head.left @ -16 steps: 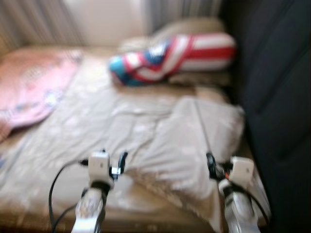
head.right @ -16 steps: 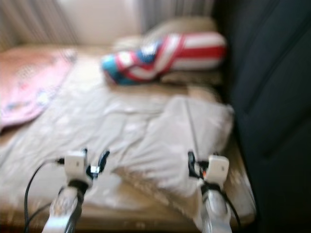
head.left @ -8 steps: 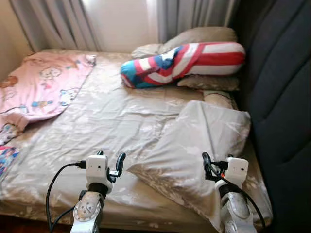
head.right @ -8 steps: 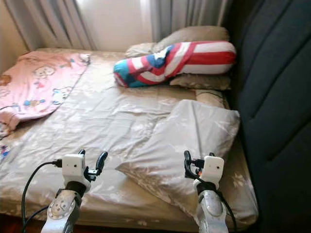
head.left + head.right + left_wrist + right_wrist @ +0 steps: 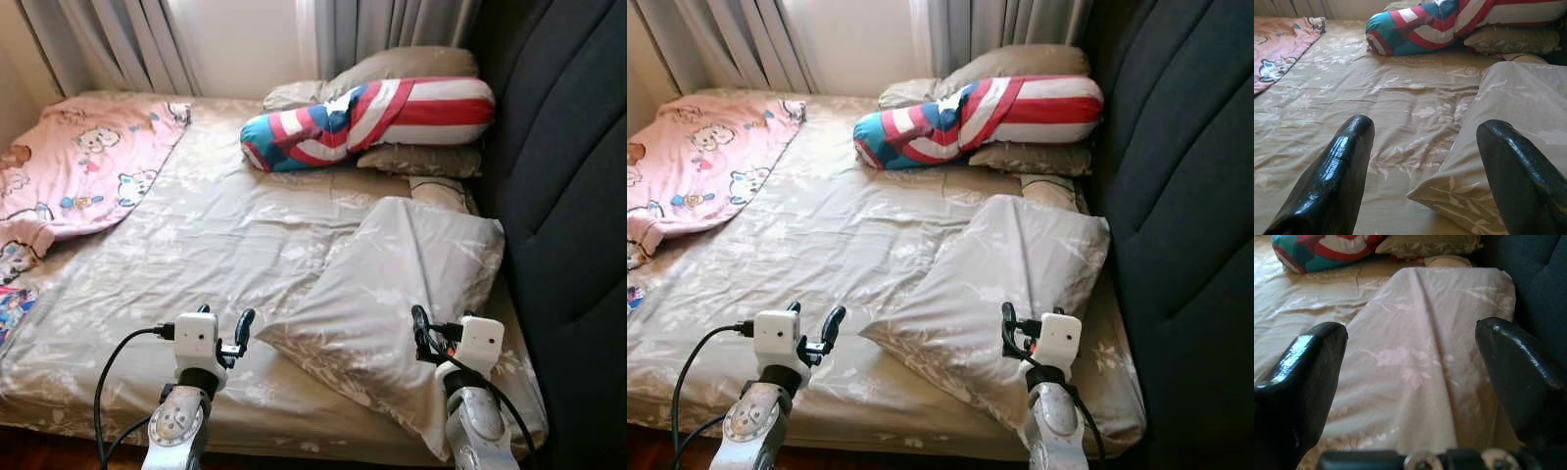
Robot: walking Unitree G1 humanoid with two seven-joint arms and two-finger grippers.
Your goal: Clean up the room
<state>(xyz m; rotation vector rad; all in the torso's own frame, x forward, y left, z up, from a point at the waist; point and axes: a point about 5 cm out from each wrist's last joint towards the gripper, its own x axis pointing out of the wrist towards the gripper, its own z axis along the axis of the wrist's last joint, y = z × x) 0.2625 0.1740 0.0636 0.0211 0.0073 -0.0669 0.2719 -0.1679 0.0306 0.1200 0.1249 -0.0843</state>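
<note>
Pink blanket (image 5: 73, 166) bunched at the bed's (image 5: 196, 245) far left edge, beige floral sheet (image 5: 176, 264) rumpled across the middle, striped bolster (image 5: 367, 122) propped on two pillows (image 5: 411, 69) by the curtains (image 5: 382, 24). Nearer, left gripper (image 5: 223, 338) poised low over the sheet with jaws open and empty, just beside the corner of a loose pillow (image 5: 392, 304) lying askew by the dark headboard (image 5: 568, 196). Right gripper (image 5: 436, 338) held above that pillow's near end, jaws spread wide, gripping nothing.
</note>
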